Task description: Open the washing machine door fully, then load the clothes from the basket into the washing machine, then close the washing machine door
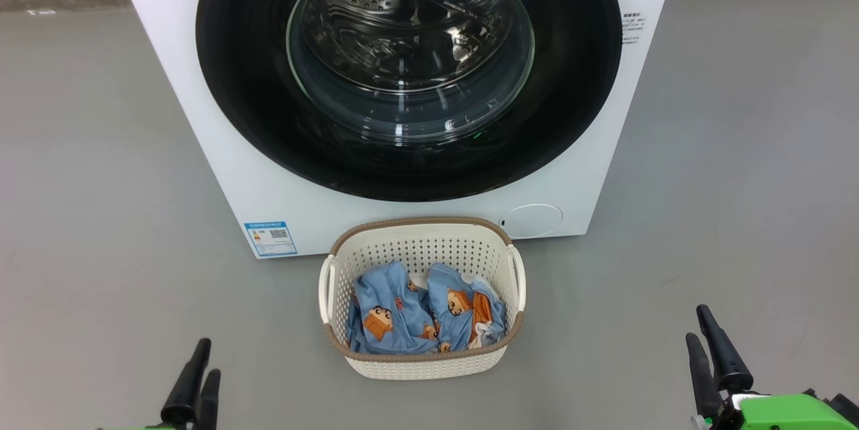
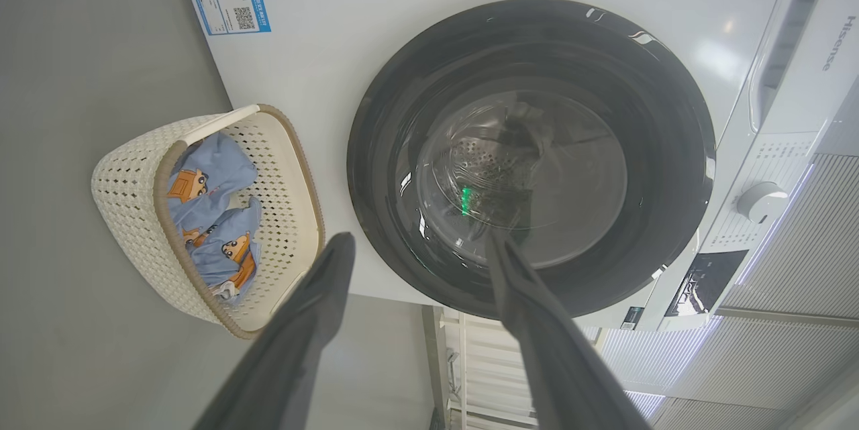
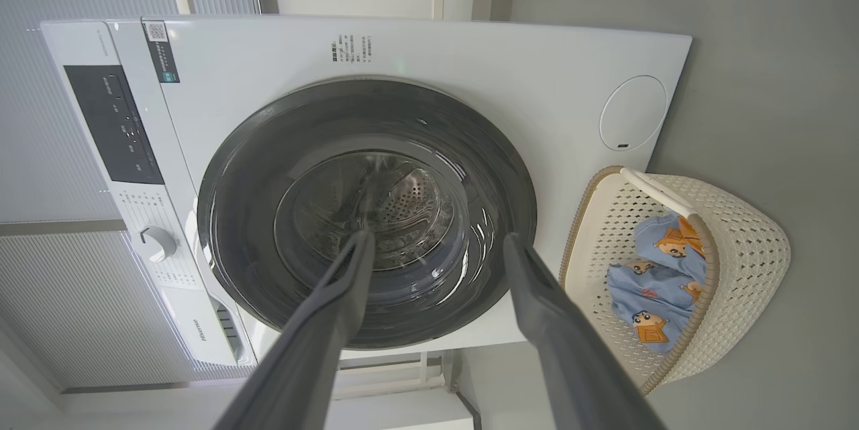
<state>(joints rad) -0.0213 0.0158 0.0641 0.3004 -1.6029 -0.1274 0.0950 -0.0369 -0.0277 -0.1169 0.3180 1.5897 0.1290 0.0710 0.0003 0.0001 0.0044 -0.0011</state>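
A: Head view?
B: The washing machine door point(image 1: 409, 165) is shut. The basket point(image 1: 423, 364) holding the clothes point(image 1: 402, 316) stands on the floor point(image 1: 100, 215) just before the washing machine point(image 1: 201, 94), near its blue label point(image 1: 270, 238) with a QR code.
A: Wrist views?
B: Left: Hisense lettering point(image 2: 835, 44) on the top panel, left gripper point(image 2: 419, 238) spread. Right: right gripper point(image 3: 437, 235) spread, small print point(image 3: 351, 47) unreadable.

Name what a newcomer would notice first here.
The washing machine door, a big glossy black ring around a glass bowl, sits shut on the white washing machine at top centre. Just in front, on the grey floor, stands the basket holding blue bear-print clothes. The left gripper and right gripper sit at the lower corners, jaws open.
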